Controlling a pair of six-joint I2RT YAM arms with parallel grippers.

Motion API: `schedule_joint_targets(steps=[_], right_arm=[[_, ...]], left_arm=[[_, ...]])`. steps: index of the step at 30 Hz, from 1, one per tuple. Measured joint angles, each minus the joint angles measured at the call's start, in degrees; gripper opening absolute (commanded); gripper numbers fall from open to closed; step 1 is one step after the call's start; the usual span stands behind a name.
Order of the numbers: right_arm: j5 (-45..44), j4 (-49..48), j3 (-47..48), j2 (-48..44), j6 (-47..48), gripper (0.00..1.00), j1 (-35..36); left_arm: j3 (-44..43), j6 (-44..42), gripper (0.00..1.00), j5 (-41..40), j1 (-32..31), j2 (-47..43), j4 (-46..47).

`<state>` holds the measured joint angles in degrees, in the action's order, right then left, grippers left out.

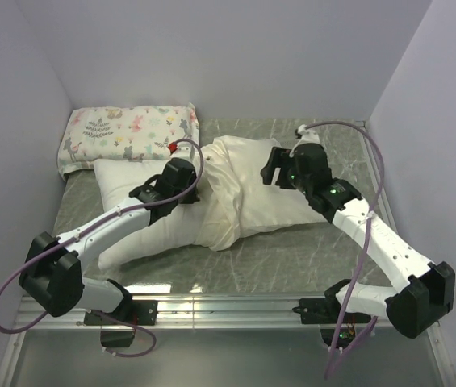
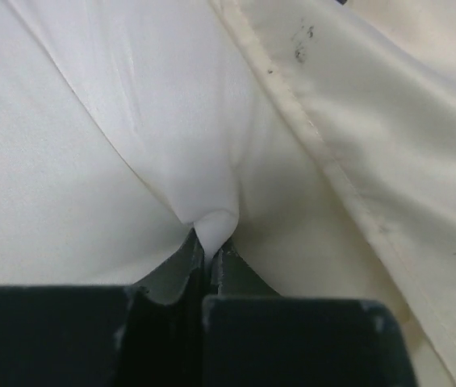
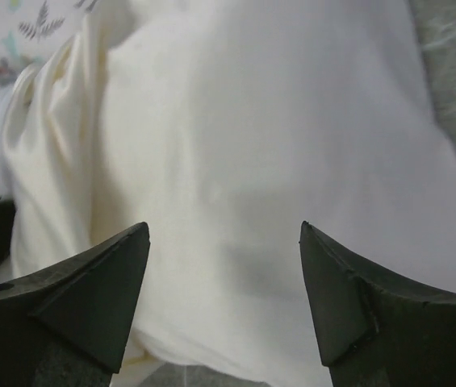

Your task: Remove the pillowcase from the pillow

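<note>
Mid-removal: left gripper (image 2: pixel 209 248) clamped the pillow (image 1: pixel 131 189) on its bared half; the pillowcase (image 1: pixel 252 193) sheathed the pillow's other half. Right gripper (image 3: pixel 225 230) was on the move, jaws apart; next, probably, grip and draw the case off.

A robotics lab test cell is indicated by plain pale lilac partition walls (image 1: pixel 211 56) enclosing a grey marble-patterned tabletop (image 1: pixel 292 258), and by a white-and-black left robot arm (image 1: pixel 106 230) and matching right robot arm (image 1: pixel 373 234) bolted to a slotted aluminium rail (image 1: pixel 228 305).
</note>
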<state>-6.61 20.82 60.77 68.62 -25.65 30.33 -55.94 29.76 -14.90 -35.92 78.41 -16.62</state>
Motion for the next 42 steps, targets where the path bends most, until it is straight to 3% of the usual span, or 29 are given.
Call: schedule_joint_targets(steps=[4,11,13,14,15,16,17,23,34,42], right_arm=[[0.7,0.0,-0.1,-0.4,0.2,0.85,-5.2],[4.9,-1.9,-5.4,1.4,0.3,0.79,-5.4],[5.4,-2.6,-7.5,2.3,0.5,0.53,-5.4],[5.6,-2.8,-8.2,2.6,0.3,0.16,-5.4],[5.8,-3.1,-8.9,2.9,0.2,0.16,-5.4],[5.7,-3.3,-9.0,3.0,0.6,0.07,-5.4],[5.6,-3.5,-9.0,3.0,0.5,0.04,-5.6],[6.1,-3.5,-9.0,1.4,0.0,0.00,-8.7],[11.7,-0.3,-6.7,-5.6,-1.8,0.00,-19.1],[18.8,4.6,0.1,-6.2,-3.6,0.00,-26.4]], left_arm=[[0.9,0.0,0.00,0.1,0.0,-1.3,0.5],[0.5,-0.1,0.00,0.5,0.1,-1.4,0.0],[-0.3,-0.1,0.00,0.5,0.1,-1.4,-0.8],[-0.9,-0.1,0.00,0.7,0.1,-1.4,-1.5],[-1.6,-0.1,0.00,1.1,0.1,-1.4,-2.3],[-2.3,-0.2,0.00,1.3,0.1,-1.3,-3.2],[-3.0,-0.3,0.00,1.3,0.1,-1.2,-4.1],[-6.1,-0.7,0.00,2.0,2.2,-2.5,-8.0],[-5.4,-1.7,0.00,9.0,25.2,-17.6,-15.6],[-4.0,-1.6,0.00,14.9,30.9,-23.4,-18.8]])
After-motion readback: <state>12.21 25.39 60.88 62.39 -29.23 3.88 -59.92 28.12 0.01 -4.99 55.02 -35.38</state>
